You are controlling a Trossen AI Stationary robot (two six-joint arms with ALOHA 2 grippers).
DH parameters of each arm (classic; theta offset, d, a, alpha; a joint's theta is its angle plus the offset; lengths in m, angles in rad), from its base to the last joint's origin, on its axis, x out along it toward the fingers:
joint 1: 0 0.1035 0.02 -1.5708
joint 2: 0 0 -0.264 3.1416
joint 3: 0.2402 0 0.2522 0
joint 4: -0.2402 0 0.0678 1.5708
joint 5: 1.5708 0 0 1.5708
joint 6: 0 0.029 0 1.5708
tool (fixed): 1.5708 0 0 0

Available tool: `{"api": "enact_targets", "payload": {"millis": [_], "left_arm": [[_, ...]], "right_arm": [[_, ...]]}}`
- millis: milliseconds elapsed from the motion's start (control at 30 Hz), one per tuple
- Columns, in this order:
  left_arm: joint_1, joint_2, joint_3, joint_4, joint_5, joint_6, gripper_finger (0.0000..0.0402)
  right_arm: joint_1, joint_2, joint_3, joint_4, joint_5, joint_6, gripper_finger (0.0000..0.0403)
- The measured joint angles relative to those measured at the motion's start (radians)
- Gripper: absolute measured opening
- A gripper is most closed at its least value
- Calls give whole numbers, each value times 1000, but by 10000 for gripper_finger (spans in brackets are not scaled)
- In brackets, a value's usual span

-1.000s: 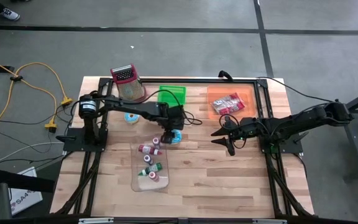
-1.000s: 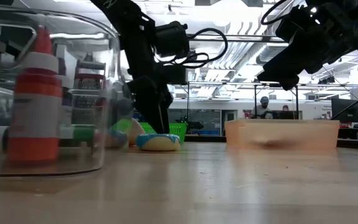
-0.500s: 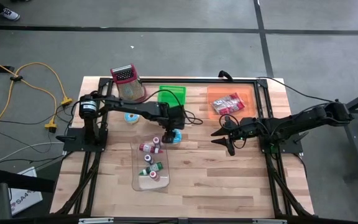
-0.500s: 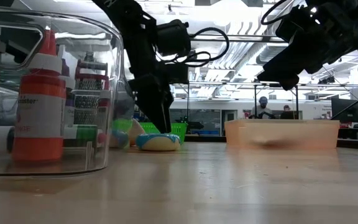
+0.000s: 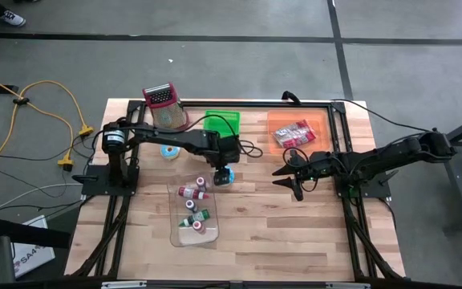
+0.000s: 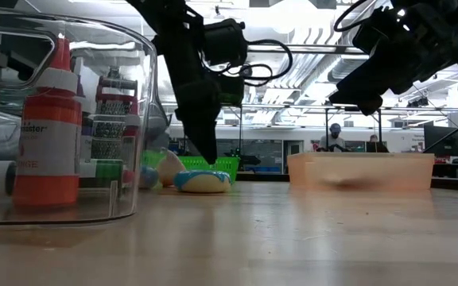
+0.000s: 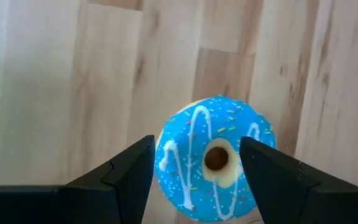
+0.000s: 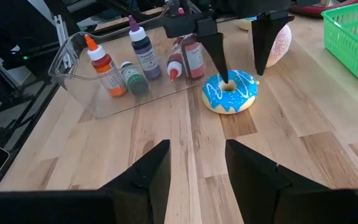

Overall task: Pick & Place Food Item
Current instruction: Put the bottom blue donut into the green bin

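The task stands at its opening step: the blue-iced doughnut (image 5: 224, 177) lies flat on the wooden table (image 5: 295, 225), not yet lifted, so the pick, the carry and the placing all remain to be done. The left gripper (image 7: 196, 163) hangs directly over it with its fingers spread, one above the ring near its edge and the other above it by the hole, touching nothing as far as the low view shows. The doughnut sits near the table's middle, just beside the upper right corner of the clear tray of bottles (image 5: 192, 210) and a little in front of the green basket (image 5: 223, 122). It rests icing upward, its hole pointing straight up toward the gripper; being round, it has no real long axis, though its white drizzle lines run roughly parallel to the fingers' reach. The right gripper (image 5: 295, 178) waits well apart, over the table in front of the orange bin (image 5: 276, 128), its fingers parted and holding nothing.
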Motion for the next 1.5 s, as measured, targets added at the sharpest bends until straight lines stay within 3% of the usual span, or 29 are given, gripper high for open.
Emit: {"api": "enact_targets", "payload": {"millis": [633, 1033, 1500], "left_arm": [[-21, 71, 1, -23, -64, -6, 227], [-21, 70, 14, -22, -71, 1, 136], [-20, 47, 55, -71, -70, 39, 131]], "right_arm": [[0, 0, 0, -18, -2, 0, 142], [0, 0, 0, -27, -1, 0, 142], [0, 0, 0, -39, -1, 0, 142]]}}
